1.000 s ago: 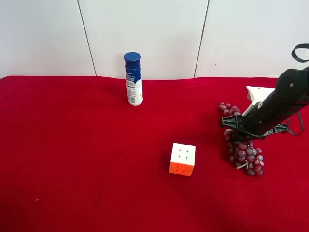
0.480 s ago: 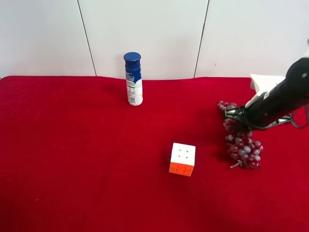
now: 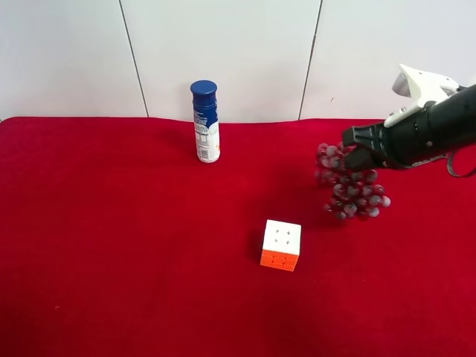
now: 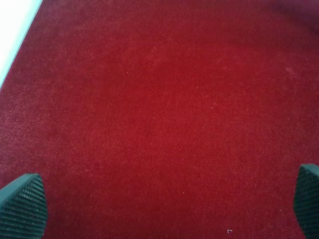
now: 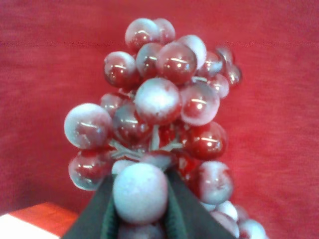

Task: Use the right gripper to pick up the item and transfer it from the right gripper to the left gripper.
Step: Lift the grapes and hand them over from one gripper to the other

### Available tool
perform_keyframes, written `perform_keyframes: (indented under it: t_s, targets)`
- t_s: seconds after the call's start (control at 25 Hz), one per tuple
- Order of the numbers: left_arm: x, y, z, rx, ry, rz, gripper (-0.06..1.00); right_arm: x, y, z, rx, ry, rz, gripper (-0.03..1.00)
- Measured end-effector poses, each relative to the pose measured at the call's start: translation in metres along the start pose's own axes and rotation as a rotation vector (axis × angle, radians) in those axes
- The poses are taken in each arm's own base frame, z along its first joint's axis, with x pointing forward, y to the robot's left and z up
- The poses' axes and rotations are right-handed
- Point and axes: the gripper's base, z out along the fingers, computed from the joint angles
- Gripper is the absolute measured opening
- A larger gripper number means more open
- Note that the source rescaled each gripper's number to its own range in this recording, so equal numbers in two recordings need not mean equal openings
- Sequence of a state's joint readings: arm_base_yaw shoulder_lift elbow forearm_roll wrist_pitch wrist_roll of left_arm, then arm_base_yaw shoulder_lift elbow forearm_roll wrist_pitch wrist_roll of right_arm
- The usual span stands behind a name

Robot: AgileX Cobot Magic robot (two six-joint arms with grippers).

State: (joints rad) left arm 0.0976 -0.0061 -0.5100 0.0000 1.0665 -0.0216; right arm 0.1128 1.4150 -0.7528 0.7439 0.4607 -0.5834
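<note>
Grape bunch (image 3: 348,187) clamped in the right gripper (image 3: 355,151), held up off the red cloth (image 3: 111,260).

In the exterior high view the bunch is blurred. It hangs over the cloth's right side, farther back than the puzzle cube (image 3: 281,245) and well apart from the blue-capped bottle (image 3: 205,121). It droops from the black jaws, its long axis slanting toward that view's lower right, free end lowest. The right wrist view shows both jaws pressed against a frosted grape at the near end, with the remaining grapes and pale stems stretching straight out ahead of the gripper. The left gripper (image 4: 164,196) has its ribbed pads (image 4: 22,204) spread wide apart, red cloth showing between them.
</note>
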Motion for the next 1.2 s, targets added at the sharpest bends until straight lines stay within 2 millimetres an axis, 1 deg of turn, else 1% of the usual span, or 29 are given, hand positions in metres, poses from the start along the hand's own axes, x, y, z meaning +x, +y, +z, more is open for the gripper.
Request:
perform_keyframes:
  t_s: [0.08, 0.28, 0.52, 0.6, 0.72, 0.8, 0.88, 1.0, 1.2]
  targets:
    - [0.000, 0.000, 0.000, 0.000, 0.000, 0.000, 1.00, -0.005, 0.009, -0.003, -0.083, 0.009, -0.025, 0.01]
    - [0.000, 0.000, 0.000, 0.000, 0.000, 0.000, 1.00, -0.025, 0.033, -0.017, -0.290, -0.019, -0.064, 0.01]
    - [0.000, 0.000, 0.000, 0.000, 0.000, 0.000, 1.00, -0.048, 0.054, -0.036, -0.446, -0.055, -0.136, 0.01]
    - [0.000, 0.000, 0.000, 0.000, 0.000, 0.000, 1.00, -0.056, 0.066, -0.043, -0.489, -0.067, -0.177, 0.01]
    - [0.000, 0.000, 0.000, 0.000, 0.000, 0.000, 1.00, -0.063, 0.089, -0.051, -0.546, -0.078, -0.249, 0.01]
    - [0.000, 0.000, 0.000, 0.000, 0.000, 0.000, 1.00, -0.064, 0.104, -0.054, -0.581, -0.082, -0.288, 0.01]
    - [0.000, 0.000, 0.000, 0.000, 0.000, 0.000, 1.00, -0.064, 0.114, -0.057, -0.602, -0.085, -0.317, 0.01]
    - [0.000, 0.000, 0.000, 0.000, 0.000, 0.000, 1.00, -0.062, 0.120, -0.057, -0.611, -0.082, -0.332, 0.01]
    - [0.000, 0.000, 0.000, 0.000, 0.000, 0.000, 1.00, -0.063, 0.118, -0.055, -0.586, -0.088, -0.346, 0.01]
